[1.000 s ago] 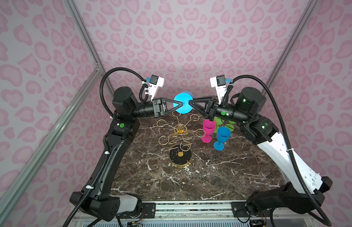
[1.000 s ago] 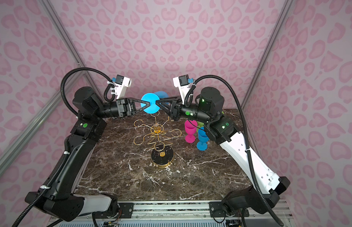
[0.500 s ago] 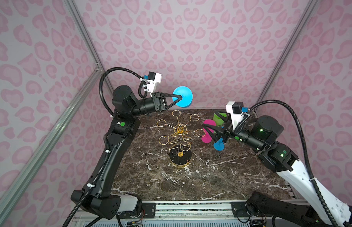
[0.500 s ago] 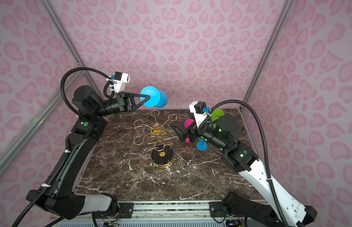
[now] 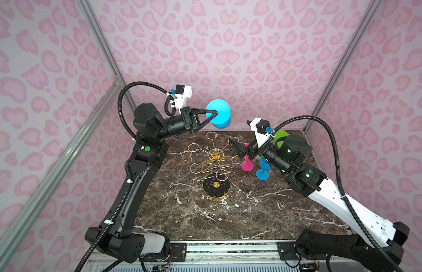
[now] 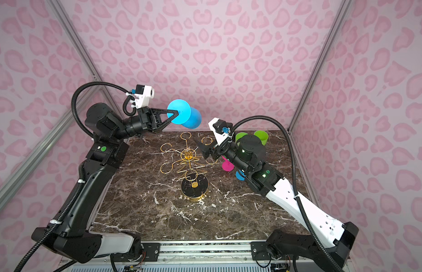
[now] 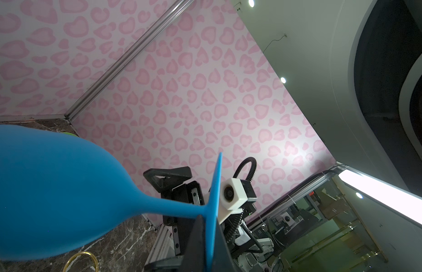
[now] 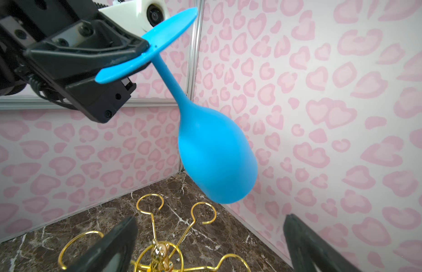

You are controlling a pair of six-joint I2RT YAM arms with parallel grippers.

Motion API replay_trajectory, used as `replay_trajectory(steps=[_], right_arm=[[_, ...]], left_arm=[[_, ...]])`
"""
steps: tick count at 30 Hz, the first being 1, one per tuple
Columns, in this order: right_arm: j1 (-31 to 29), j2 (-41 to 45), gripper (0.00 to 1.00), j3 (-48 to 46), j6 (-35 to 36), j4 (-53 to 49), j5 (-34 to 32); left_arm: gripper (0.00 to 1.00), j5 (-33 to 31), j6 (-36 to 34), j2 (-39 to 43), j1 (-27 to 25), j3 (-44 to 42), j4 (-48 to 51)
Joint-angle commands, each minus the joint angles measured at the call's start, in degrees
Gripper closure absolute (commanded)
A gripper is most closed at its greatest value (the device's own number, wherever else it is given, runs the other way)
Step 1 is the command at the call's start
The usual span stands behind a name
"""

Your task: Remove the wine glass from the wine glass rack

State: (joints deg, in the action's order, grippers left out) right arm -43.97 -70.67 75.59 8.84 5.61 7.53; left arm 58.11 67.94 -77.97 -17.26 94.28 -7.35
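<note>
- At the far edge of the marble table [image 5: 181,223], well above the surface, the left gripper [image 5: 215,113] is pinched tight on the flat round foot of the blue wine glass [image 5: 223,119]. Both top views show the grip.
- Attitude of the wine glass: tipped nearly sideways, with the foot toward the left arm and the bowl toward the back wall [image 5: 229,58]. In the right wrist view the stem and bowl slant down and away from the clamped foot.
- The wine glass rack [image 5: 216,156] stands upright mid-table on its round black base [image 5: 211,192]. Its thin gold hook-ended arms spread out from the central post.
- Position of the wine glass against the rack: off it, held above and behind the rear hooks and touching no wire.
- The right gripper [image 5: 244,150] is high above the table, in the top views between the post and the pink glass [image 5: 248,166].
- Its fingers [image 8: 115,240] are spread wide and hold nothing. In the right wrist view the rack's gold hub shows in the gap between them, farther off.
- Right of the rack, the pink glass and a second blue glass [image 5: 262,173] stand on their feet on the table, just beside each other. The right arm partly hides both.
- Behind them, toward the far right corner, are the green cups [image 6: 262,137].
</note>
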Motion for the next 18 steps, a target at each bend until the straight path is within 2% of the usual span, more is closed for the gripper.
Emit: replay_trajectory(steps=[1, 7, 18], right_arm=[[-0.06, -2.76, 0.02, 1.60, 0.97, 6.16, 0.85], [-0.02, -8.52, 0.02, 5.18, 1.17, 8.10, 3.36], [-0.10, -15.67, 0.02, 7.75, 1.23, 16.15, -0.01]], left_arm=[[0.96, 0.12, 1.70, 0.03, 0.03, 0.29, -3.19], [0.96, 0.03, 3.06, 0.02, 0.03, 0.38, -5.70], [0.96, 0.48, 4.82, -0.03, 0.03, 0.73, -6.27]])
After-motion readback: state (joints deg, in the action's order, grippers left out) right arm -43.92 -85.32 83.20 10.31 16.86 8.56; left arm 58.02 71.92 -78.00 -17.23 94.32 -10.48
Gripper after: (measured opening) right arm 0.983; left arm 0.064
